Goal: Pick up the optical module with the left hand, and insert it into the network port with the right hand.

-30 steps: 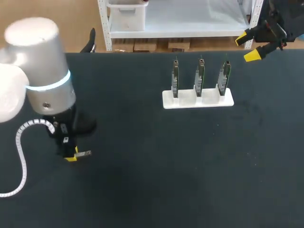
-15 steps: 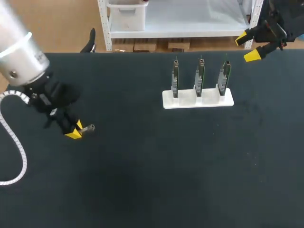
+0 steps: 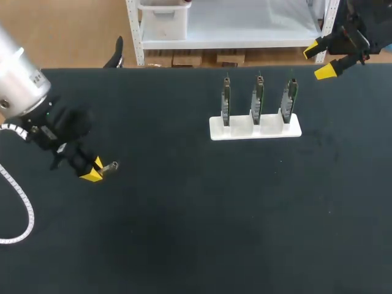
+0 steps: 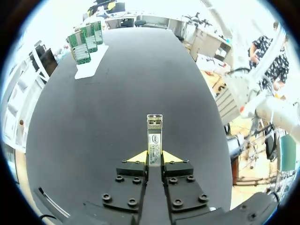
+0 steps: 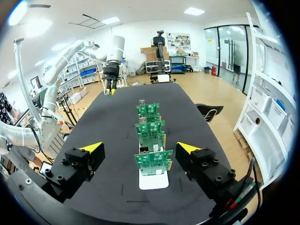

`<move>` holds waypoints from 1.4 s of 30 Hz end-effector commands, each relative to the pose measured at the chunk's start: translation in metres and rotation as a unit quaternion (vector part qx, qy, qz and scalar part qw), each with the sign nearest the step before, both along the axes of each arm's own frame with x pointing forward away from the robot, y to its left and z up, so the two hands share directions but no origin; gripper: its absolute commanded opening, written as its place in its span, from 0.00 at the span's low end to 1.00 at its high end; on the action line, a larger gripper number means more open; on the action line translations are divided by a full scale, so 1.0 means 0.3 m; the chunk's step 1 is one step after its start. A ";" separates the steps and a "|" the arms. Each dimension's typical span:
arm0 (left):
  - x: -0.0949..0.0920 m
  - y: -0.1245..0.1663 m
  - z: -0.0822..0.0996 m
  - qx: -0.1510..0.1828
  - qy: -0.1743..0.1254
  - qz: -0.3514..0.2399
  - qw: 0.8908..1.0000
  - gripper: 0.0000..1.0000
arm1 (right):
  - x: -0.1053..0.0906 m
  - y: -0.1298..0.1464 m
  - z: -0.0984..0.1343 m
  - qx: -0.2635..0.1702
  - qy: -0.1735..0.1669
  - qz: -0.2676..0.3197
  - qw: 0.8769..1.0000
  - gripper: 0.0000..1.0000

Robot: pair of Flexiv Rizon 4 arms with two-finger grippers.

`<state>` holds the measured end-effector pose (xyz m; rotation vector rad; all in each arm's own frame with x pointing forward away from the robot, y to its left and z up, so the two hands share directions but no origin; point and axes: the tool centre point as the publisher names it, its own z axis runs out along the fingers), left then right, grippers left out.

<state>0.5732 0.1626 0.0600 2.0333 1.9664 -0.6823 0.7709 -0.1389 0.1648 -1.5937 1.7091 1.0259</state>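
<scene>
Between tips of L tool [image 4: 154,157], clamped, optical module [image 4: 154,136] juts fwd; R tool [image 5: 139,148] wide open.

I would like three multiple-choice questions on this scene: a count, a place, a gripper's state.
1. How many circuit boards stand in the white stand?
A. two
B. three
C. four
2. Where is the optical module?
A. lying beside the white stand
B. plugged into a board
C. held in the left gripper
3. The right gripper is:
A. open and empty
B. shut on a board
C. shut on the module
Answers: 1 B, three boards show in the head view; 2 C, the left wrist view shows both tips clamping it; 3 A, its tips stand wide apart, holding nothing.
</scene>
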 end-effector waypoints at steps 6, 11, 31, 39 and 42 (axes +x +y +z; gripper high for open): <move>0.162 -0.260 0.144 -0.136 -0.122 0.019 0.983 0.00 | -0.008 0.000 -0.001 0.000 -0.002 -0.002 1.000 1.00; 0.250 -0.352 0.244 -0.187 -0.155 0.015 0.970 0.00 | -0.008 0.000 -0.001 0.000 -0.002 -0.002 1.000 1.00; 0.342 -0.516 0.324 -0.303 -0.142 -0.001 0.942 0.00 | -0.008 0.000 -0.001 0.000 -0.002 -0.002 1.000 1.00; 0.342 -0.516 0.324 -0.303 -0.142 -0.001 0.942 0.00 | -0.008 0.000 -0.001 0.000 -0.002 -0.002 1.000 1.00; 0.346 -0.525 0.327 -0.308 -0.144 -0.001 0.941 0.00 | -0.008 0.000 -0.001 0.000 -0.002 -0.002 1.000 1.00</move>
